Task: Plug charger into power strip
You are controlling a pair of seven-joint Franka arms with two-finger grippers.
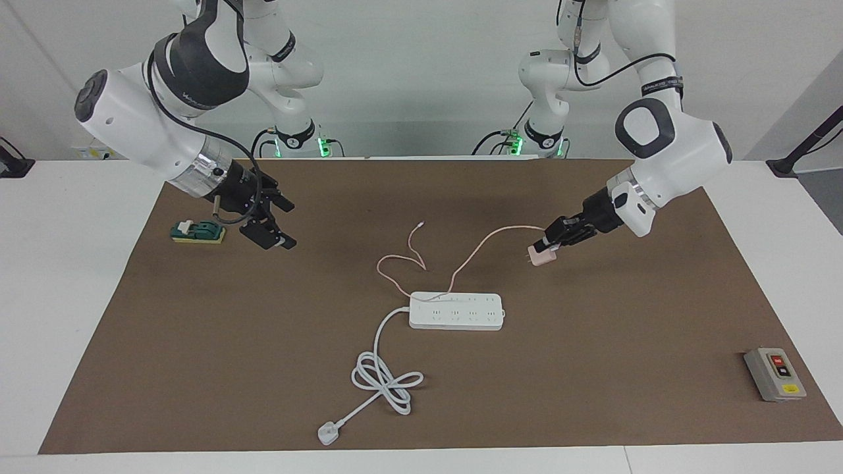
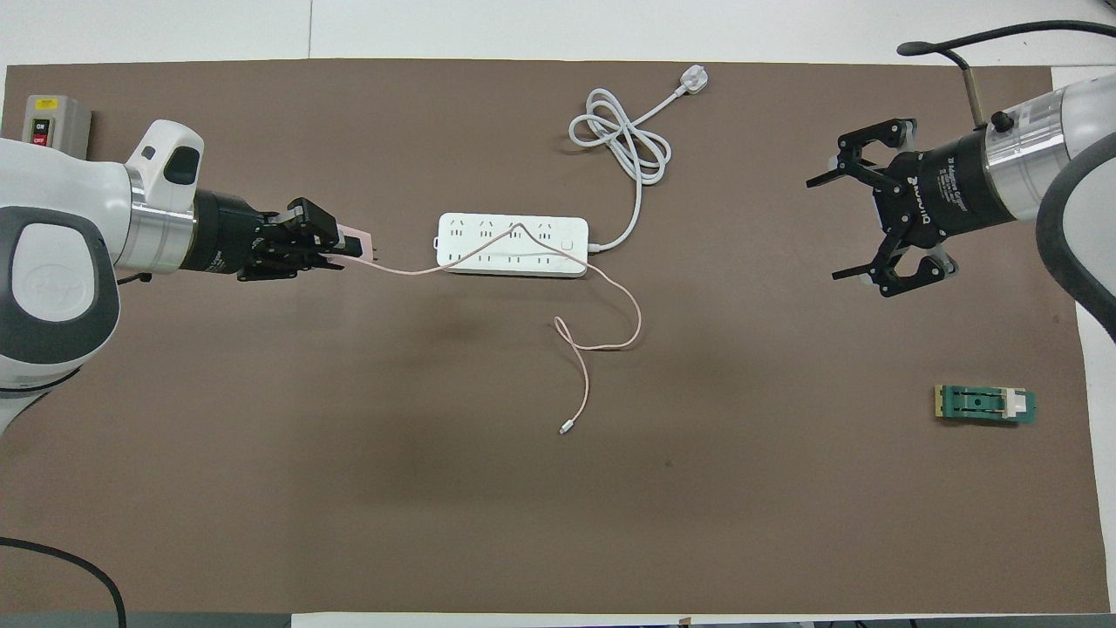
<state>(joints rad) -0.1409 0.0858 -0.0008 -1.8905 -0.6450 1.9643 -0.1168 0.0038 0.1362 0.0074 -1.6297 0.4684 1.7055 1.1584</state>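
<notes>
My left gripper [image 1: 550, 245] [image 2: 344, 247] is shut on the pale pink charger [image 1: 544, 257] [image 2: 356, 242] and holds it in the air over the mat, off the power strip's end toward the left arm's side. The charger's prongs point toward the strip. Its thin pink cable [image 1: 481, 247] [image 2: 610, 301] drapes over the white power strip [image 1: 456, 311] [image 2: 513, 245] and loops on the mat nearer to the robots. The strip lies flat mid-table, sockets up. My right gripper [image 1: 284, 224] [image 2: 828, 228] is open and empty, up over the mat at the right arm's end.
The strip's thick white cord [image 1: 382, 378] [image 2: 621, 139] coils farther from the robots and ends in a white plug [image 1: 327, 433] [image 2: 693, 80]. A grey button box [image 1: 775, 374] [image 2: 48, 122] sits at the left arm's end. A green block [image 1: 197, 231] [image 2: 985, 404] lies by the right gripper.
</notes>
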